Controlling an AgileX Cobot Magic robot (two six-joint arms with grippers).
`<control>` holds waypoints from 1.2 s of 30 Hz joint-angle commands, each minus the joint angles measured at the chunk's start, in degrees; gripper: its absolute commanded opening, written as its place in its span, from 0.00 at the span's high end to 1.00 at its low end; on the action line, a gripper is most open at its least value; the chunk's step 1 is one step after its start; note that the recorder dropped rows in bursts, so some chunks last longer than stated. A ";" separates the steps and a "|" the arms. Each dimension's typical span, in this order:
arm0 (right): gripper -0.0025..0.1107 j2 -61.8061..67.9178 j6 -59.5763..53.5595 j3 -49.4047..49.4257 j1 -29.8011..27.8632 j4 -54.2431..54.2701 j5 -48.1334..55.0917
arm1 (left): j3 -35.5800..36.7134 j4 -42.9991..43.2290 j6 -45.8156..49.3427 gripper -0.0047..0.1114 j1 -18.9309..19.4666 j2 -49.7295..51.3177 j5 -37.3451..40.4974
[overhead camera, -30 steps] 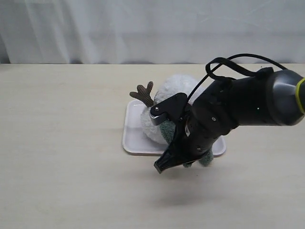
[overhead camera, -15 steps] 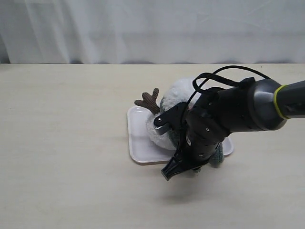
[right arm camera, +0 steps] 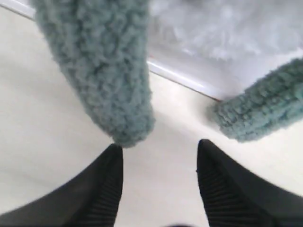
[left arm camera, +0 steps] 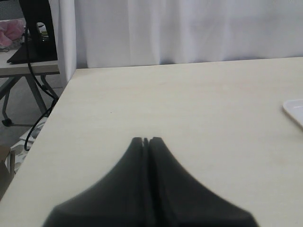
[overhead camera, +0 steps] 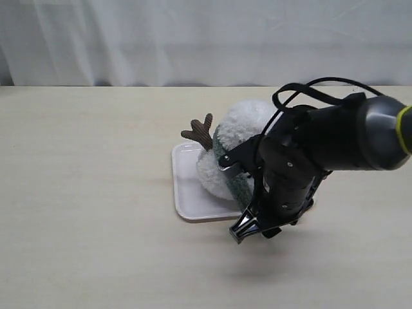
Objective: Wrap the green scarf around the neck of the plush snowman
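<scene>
**Right wrist view.** Your right jaws stand spread and hold nothing, low over the surface (right arm camera: 42, 123). One end of the green scarf (right arm camera: 102, 71) lies just ahead of one fingertip, outside the gap. Its other end (right arm camera: 265, 111) lies ahead of the second finger. Beyond both ends, the plush snowman (right arm camera: 222, 28) lies on a white tray (right arm camera: 189, 78).

**Exterior view.** The scarf bands the neck (overhead camera: 221, 145).

**Left wrist view.** Your left jaws are pressed together, empty, well apart from the tray.
</scene>
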 commanded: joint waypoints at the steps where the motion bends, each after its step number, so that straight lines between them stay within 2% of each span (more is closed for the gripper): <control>1: 0.56 -4.39 0.12 -0.15 -0.38 0.68 4.75 | 0.11 -0.05 -0.09 0.96 -0.27 -0.03 -0.79; 7: 0.56 -12.00 3.04 1.57 -1.48 0.68 6.97 | 0.11 -0.05 -0.09 0.96 -0.27 -0.03 -0.79; 10: 0.56 -11.98 6.84 4.58 -5.64 0.14 0.97 | 0.11 -0.05 -0.09 0.96 -0.27 -0.03 -0.79; 13: 0.56 -10.83 7.83 10.11 -10.19 0.40 -13.76 | 0.11 -0.05 -0.09 0.96 -0.27 -0.03 -0.79; 18: 0.56 -6.17 9.34 11.93 -11.39 -1.29 -25.01 | 0.11 -0.05 -0.09 0.96 -0.27 -0.03 -0.79; 26: 0.56 -2.15 13.82 11.83 -16.63 -2.78 -26.89 | 0.11 -0.05 -0.09 0.96 -0.27 -0.03 -0.79; 31: 0.56 -1.96 13.82 11.83 -16.54 -4.09 -28.31 | 0.11 -0.05 -0.09 0.96 -0.27 -0.03 -0.79; 33: 0.59 -1.96 13.82 11.83 -16.45 -4.09 -29.33 | 0.11 -0.05 -0.09 0.96 -0.27 -0.03 -0.79; 36: 0.72 -1.96 13.82 12.20 -16.45 -3.99 -29.82 | 0.11 -0.05 -0.09 0.96 -0.27 -0.03 -0.79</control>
